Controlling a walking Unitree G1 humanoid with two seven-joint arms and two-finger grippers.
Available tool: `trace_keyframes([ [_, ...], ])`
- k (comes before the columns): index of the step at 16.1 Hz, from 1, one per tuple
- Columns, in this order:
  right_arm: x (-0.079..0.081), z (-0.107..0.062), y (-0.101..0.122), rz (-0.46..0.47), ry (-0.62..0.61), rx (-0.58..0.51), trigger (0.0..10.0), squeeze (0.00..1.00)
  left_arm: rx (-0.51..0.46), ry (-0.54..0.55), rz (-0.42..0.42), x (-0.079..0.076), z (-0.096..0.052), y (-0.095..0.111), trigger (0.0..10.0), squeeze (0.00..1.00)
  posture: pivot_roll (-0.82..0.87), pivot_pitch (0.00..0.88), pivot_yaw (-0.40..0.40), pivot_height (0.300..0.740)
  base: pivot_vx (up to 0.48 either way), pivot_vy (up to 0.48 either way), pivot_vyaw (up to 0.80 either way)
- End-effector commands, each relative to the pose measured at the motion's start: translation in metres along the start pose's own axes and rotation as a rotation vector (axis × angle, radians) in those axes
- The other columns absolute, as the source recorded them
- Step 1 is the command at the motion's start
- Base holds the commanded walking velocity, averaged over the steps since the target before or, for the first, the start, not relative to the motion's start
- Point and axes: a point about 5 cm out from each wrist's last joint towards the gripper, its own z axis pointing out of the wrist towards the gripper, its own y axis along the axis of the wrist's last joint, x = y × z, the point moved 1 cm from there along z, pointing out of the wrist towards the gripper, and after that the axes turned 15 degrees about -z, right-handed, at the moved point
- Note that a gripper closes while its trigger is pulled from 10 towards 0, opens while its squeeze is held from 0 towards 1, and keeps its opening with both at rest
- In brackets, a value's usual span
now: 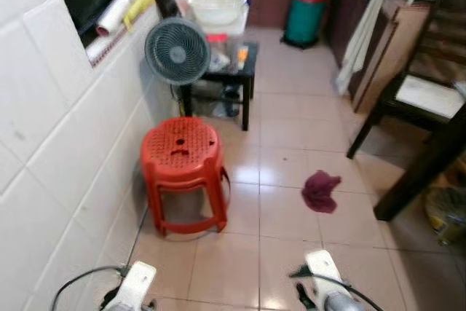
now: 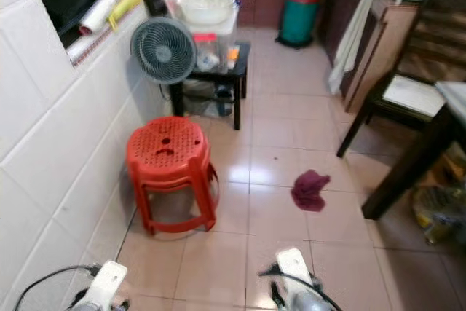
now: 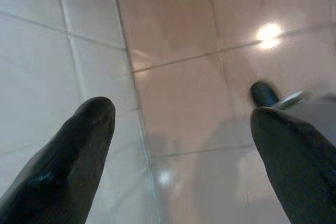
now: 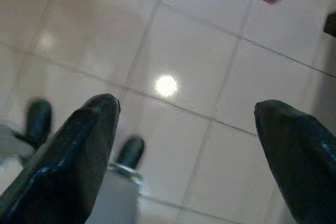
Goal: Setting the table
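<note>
With both the left gripper (image 3: 178,145) and right gripper (image 4: 186,145) spread wide and empty over the floor, I judged it best to steer past the red stool (image 1: 182,154) toward the dark table (image 2: 437,143) beyond it.

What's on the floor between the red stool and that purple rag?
Nothing: in the left eye view, bare shiny tile separates the red stool from the purple rag. Both grippers hang open, high over the floor.

No text, label or number is legible anywhere — all blurred.
</note>
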Motion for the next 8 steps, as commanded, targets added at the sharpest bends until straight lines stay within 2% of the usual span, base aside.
trace_keyframes([
  [1, -0.0035, -0.002, -0.0104, -0.004, -0.003, 0.029, 10.0, 0.0, -0.031, -0.025, 0.013, -0.0051, 0.0016, 0.0108, 10.0, 0.0, -0.13, 0.0, 0.019, 0.74, 0.3, 0.307, 0.0],
  [6, -0.0032, -0.002, -0.0103, -0.007, -0.004, 0.026, 10.0, 0.0, -0.03, -0.023, 0.021, -0.0048, 0.0017, 0.0116, 10.0, 0.0, -0.13, 0.0, 0.022, 0.74, 0.3, 0.302, 0.0],
  [8, -0.0025, -0.002, -0.01, -0.005, -0.002, 0.025, 10.0, 0.0, -0.031, -0.006, 0.018, -0.0048, 0.002, 0.0122, 10.0, 0.0, -0.12, 0.0, 0.017, 0.74, 0.0, 0.0, 0.0],
])
